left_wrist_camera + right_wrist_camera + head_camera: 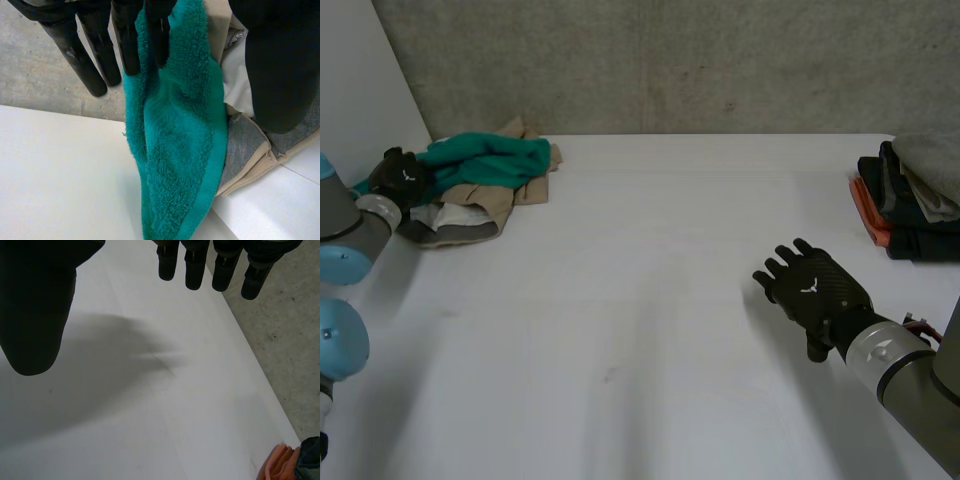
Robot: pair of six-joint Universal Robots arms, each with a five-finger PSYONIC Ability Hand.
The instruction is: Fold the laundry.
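A teal towel [490, 158] lies on top of a crumpled pile with a beige garment [470, 215] at the table's far left. My left hand [402, 175] is moving at the pile's left end. In the left wrist view its fingers [75, 50] are straight, two of them touching the teal towel [175, 150] at its upper edge. The thumb stands apart over the beige and grey cloth [250, 160]. My right hand [815, 290] hovers open over bare table at the right, fingers spread; its thumb [35, 315] and fingers hold nothing.
A stack of folded dark, grey and orange clothes [915, 200] sits at the table's right edge; its orange corner [277, 465] is beyond my right hand. The white table [640, 300] lies bare between the pile and the stack. A white wall stands left.
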